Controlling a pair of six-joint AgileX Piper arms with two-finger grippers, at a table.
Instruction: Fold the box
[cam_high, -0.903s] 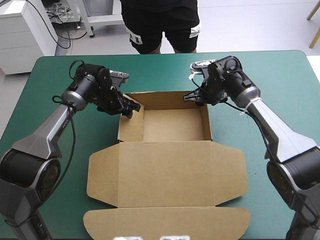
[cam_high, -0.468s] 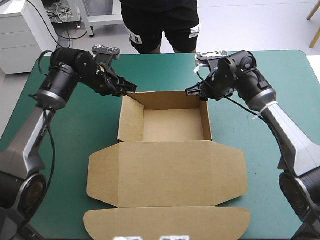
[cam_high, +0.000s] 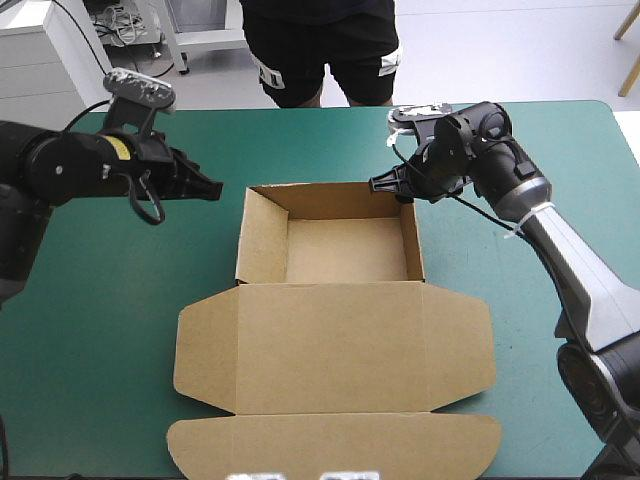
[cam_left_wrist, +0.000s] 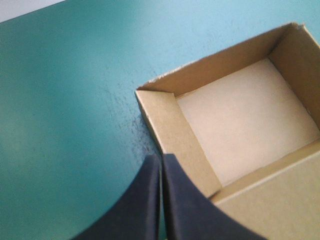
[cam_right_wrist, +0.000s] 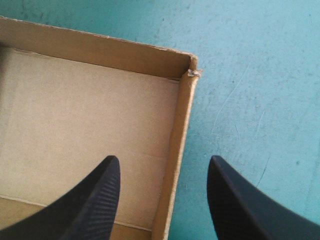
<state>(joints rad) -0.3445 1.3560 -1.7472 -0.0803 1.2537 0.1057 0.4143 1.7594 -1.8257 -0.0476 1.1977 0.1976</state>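
The worktop (cam_high: 120, 330), under its teal-green cover, carries the brown cardboard box (cam_high: 345, 250) at its middle. The box's broad flat lid (cam_high: 335, 345), with rounded flaps, spreads toward the near edge, while the open rectangular tray (cam_high: 262, 240) has all four walls raised and sits toward the far edge. That suggests the tucking is largely done. The long grey left arm (cam_high: 60, 165) reaches in from the left edge, and its left jaws are clenched on nothing. The black fingers (cam_left_wrist: 150, 210) meet in one arch above bare cover just beside the tray's left wall (cam_left_wrist: 177, 135), probably standing clear. The grey right arm (cam_high: 530, 200) hangs over the tray's far right corner with the right jaws half open. Only the right wrist view shows why: the right wall (cam_right_wrist: 180, 150) runs between the two black fins (cam_right_wrist: 95, 200), one over the tray floor and one over the cover, likely placed to pinch that wall; I cannot tell if either touches it. That view alone also shows a small frayed nick (cam_right_wrist: 191, 73) at the corner, and only the high view shows most of the lid.
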